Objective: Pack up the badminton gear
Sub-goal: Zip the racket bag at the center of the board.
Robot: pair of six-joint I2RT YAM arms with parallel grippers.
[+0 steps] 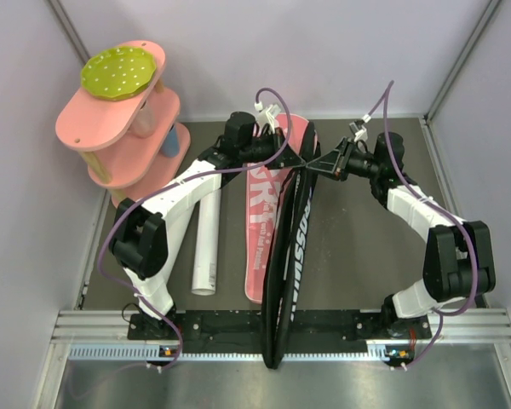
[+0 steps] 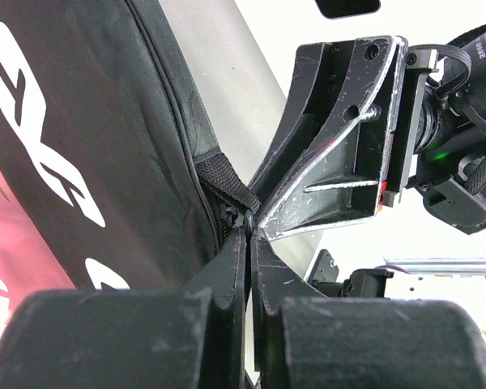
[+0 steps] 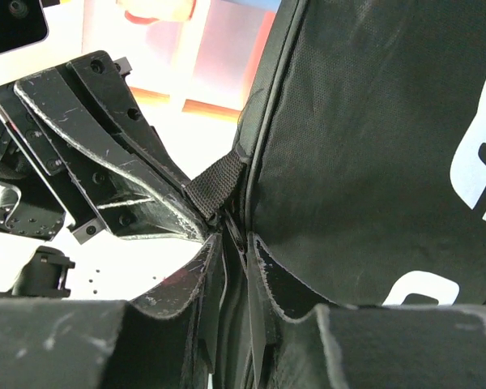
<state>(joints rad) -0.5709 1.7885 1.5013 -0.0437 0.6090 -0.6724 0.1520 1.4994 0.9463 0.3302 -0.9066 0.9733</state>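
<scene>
The left gripper [image 2: 248, 239] is closed tight, its two fingertips pinched on the black webbing tab [image 3: 215, 188] at the top end of the bag [image 1: 291, 247]. Tip to tip with it is the right gripper [image 3: 231, 239], whose jaws stand a narrow slot apart with the bag's seamed edge running down into the gap. Whether the pads actually press on that edge cannot be told.

In the overhead view both grippers meet a little above frame centre. The left arm [image 1: 183, 196] goes up from the lower left, folds at the elbow and runs diagonally up to the right, with its wrist turned toward centre. The right arm [image 1: 417, 209] goes up from the lower right, bends near the right edge and reaches back to the left.

The bag's black side, lettered in white, stands on edge and runs from the grippers down to bottom centre. A pink panel [image 1: 260, 239] with white lettering lies flat on the table [image 1: 358, 256] just left of it. A white tube [image 1: 207, 247] lies further left, its upper end under the left arm.
</scene>
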